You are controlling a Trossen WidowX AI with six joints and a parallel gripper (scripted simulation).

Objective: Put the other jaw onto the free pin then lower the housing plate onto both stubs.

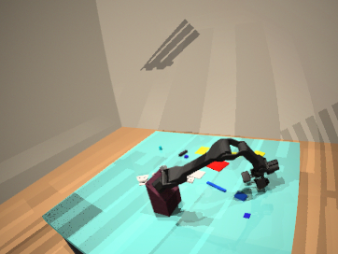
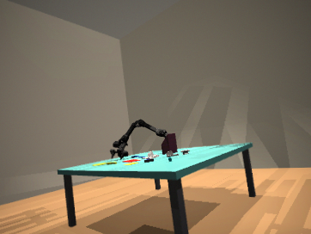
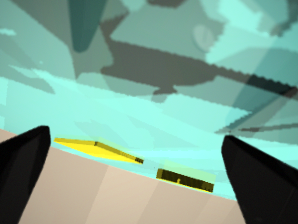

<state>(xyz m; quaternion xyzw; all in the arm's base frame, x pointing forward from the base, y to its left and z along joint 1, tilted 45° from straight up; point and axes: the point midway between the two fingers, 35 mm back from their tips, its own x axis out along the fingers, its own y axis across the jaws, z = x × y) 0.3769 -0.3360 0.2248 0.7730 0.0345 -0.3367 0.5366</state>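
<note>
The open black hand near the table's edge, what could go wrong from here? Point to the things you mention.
The black two-fingered hand [image 1: 256,179] [image 2: 117,153] [image 3: 138,139] is low, so descending further might knock the dark blue block [image 1: 241,196] beside it. It might also catch the yellow flat pieces [image 3: 97,149] [image 3: 185,181], which lie close to the edge and could be pushed off.

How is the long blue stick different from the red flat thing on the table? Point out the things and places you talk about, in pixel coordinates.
The blue stick [image 1: 217,187] is long and thin, while the red piece [image 1: 218,166] [image 2: 131,161] is wide and flat. The stick is blue, and the piece is red. In the top view, the stick lies nearer the bottom of the picture than the red piece. Both lie on the blue-green table [image 1: 140,233] [image 2: 116,173].
</note>
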